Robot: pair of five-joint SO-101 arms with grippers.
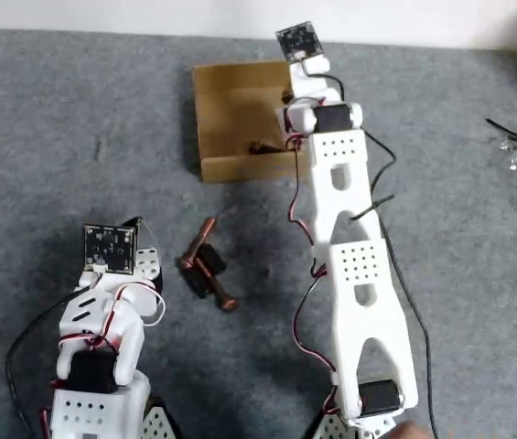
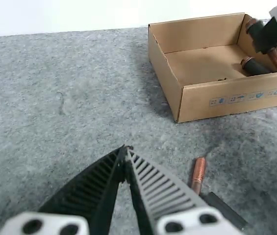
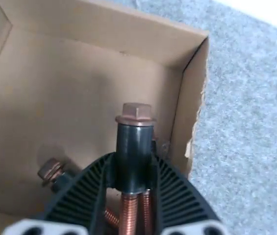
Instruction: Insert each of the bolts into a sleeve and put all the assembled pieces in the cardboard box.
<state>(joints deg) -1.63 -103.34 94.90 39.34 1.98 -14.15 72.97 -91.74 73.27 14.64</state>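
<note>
The right gripper [image 3: 132,161] was clenched around a black cylindrical sleeve [image 3: 133,142] with a copper-coloured hex-head bolt [image 3: 137,113] pushed through it. The long axis of this assembled piece ran along the gripper's fingers. The flanged hex head sat flush on the sleeve's far end, past the fingertips, and the threaded shank stuck out of the near end, back toward the wrist. The piece hung inside the open brown cardboard box [image 3: 187,54], close to one of its corners and just off the wall there.

A second assembled piece [image 3: 52,172] lay on its side on the box floor, its copper head showing beside the gripper.

Out in front of the box, on the grey felt surface [image 1: 57,119], a small pile of loose bolts and sleeves [image 1: 205,267] lay touching one another. One loose copper bolt [image 2: 197,174] had its threaded end toward the box, with a black sleeve [image 2: 221,208] just beside it.

The left gripper [image 2: 125,152] was closed, fingertips together, with nothing between them. It sat by that pile, to the left of it.
</note>
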